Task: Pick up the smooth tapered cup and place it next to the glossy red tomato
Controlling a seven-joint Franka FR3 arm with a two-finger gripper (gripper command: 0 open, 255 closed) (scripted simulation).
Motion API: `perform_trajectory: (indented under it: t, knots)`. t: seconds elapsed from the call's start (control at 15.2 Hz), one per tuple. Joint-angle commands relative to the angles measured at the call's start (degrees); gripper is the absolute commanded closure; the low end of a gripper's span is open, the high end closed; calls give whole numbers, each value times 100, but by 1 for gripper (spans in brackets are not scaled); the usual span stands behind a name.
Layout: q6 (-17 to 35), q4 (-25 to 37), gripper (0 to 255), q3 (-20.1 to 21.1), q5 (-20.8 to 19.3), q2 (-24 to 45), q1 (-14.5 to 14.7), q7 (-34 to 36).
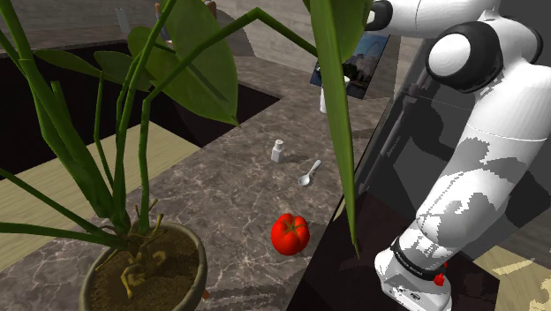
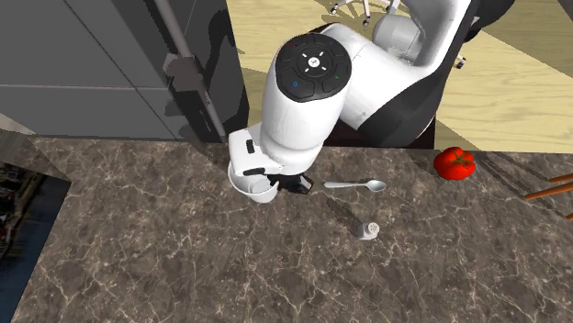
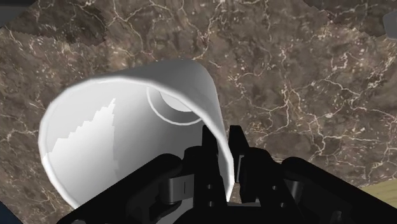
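Note:
A white tapered cup is clasped by its rim wall between the two black fingers of my gripper, one finger inside the cup and one outside. In the second exterior view the cup sits under the white wrist, over the dark marbled counter, with the gripper right beside it. Whether the cup touches the counter I cannot tell. The glossy red tomato lies near the counter's edge, well off toward that view's right; the shoulder view has the tomato close to the stand.
A white spoon and a small white shaker lie on the counter between cup and tomato. A big potted plant stands at the shoulder view's lower left, its leaves crossing the view. A dark picture panel is at the back.

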Motion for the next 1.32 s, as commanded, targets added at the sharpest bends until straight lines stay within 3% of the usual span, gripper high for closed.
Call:
perform_trajectory:
  t: [0.0,0.92,1.25]
  knots:
    - [-160,170,255,-2,5,8,-3,-19]
    - [-1287,1510,255,-11,54,216,-31,-148]
    - [-959,-55,255,143,-166,-982,274,321]
